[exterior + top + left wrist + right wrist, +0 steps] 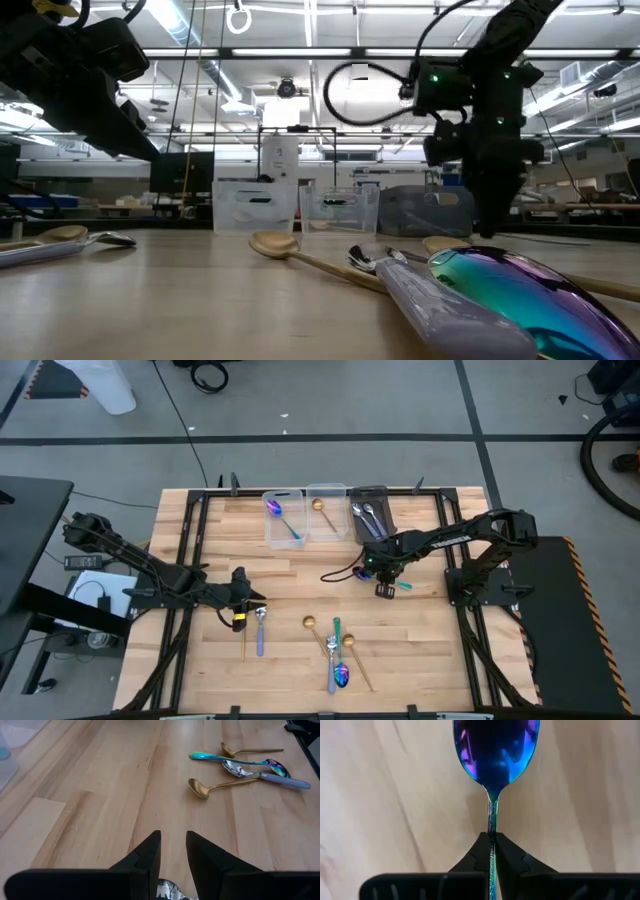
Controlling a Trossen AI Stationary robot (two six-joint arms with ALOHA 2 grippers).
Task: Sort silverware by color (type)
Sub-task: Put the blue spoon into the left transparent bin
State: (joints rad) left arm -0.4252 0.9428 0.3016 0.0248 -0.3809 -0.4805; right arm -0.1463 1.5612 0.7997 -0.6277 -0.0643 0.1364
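Observation:
My right gripper (385,590) points down at the table's middle right, shut on an iridescent blue-purple spoon (496,750); its teal handle end (405,586) sticks out beside the fingers. My left gripper (252,603) hovers open at the near left, above a silver spoon (261,628) lying flat beside a gold utensil (243,645). Between the arms, near the front edge, lies a loose heap of silverware (336,652): gold, silver and iridescent spoons, crossing one another. My right gripper pinches the iridescent spoon's thin handle (492,827) just behind the bowl, between its two fingertips. The fingers come from above, pointing down, and lie across the handle. Whether the spoon rests on the wood or hangs clear, I cannot tell.
Three bins stand at the far edge: a clear bin (283,518) holding an iridescent spoon, a clear bin (326,510) with a gold spoon, and a dark grey bin (370,515) with silver spoons. Bare wood (300,575) lies between the bins and the heap.

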